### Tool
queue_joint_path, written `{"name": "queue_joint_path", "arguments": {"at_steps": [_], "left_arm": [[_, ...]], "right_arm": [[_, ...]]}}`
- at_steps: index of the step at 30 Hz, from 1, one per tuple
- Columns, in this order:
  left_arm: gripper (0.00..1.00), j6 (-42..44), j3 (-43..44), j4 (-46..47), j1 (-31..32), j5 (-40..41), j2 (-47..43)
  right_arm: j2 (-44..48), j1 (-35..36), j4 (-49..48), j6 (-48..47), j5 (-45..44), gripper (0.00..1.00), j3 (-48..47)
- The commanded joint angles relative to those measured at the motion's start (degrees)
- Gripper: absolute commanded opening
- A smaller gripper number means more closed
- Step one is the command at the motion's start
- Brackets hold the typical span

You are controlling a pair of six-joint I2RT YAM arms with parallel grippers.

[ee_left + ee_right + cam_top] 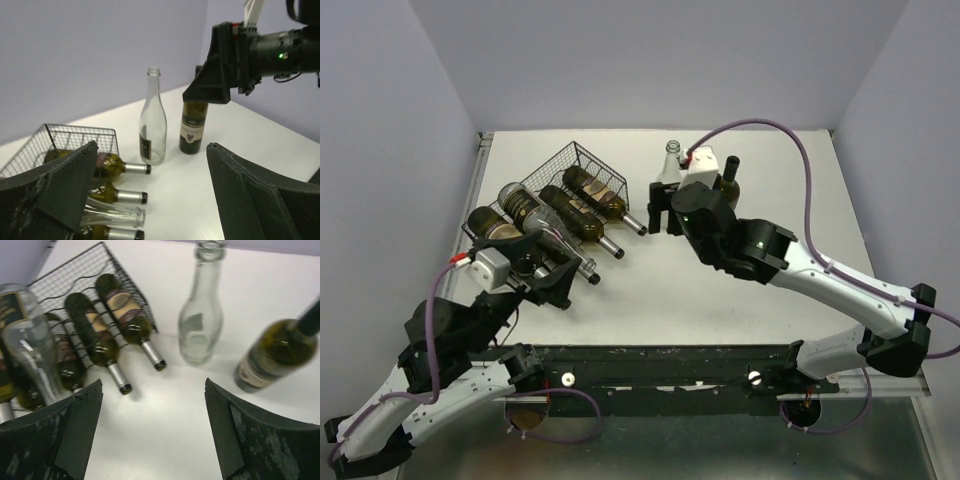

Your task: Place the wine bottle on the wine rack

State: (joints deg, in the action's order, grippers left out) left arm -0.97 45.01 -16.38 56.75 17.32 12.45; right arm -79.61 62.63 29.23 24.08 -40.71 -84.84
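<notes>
Where wire rack [576,159] dips, btls [582,218] lie.

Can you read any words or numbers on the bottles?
No text reads clearly.
Dark upright bottle: pale label with print, too blurred to read.
Clear upright bottle: dark label, too small to read.
Bottles lying on the wine rack: labels blurred, unreadable.

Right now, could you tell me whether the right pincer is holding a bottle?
No, the right pincer is open and empty; the clear bottle and green bottle stand beyond it.
</notes>
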Motion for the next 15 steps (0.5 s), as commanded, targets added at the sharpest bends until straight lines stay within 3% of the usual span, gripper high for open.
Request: {"name": "queue_joint_path", "arguments": {"at_steps": [1, 5, 15], "left_arm": [[0.99, -13.9, -3.6, -2.0, 0.1, -1.3, 2.6], [0.99, -21.9, -5.6, -5.4, 0.2, -2.0, 4.7], [0.99, -40.0, -2.9, -16.5, 0.2, 6.0, 9.5]], "right_arm": [[6.0, 0.0, 10.7, 4.3, -17.4, 0.92, 5.5], [10.3, -3.3, 11.2, 3.6, -22.4, 0.96, 8.9], [2.5, -19.9, 1.6, -5.1, -9.5, 0.95, 7.9]]}}
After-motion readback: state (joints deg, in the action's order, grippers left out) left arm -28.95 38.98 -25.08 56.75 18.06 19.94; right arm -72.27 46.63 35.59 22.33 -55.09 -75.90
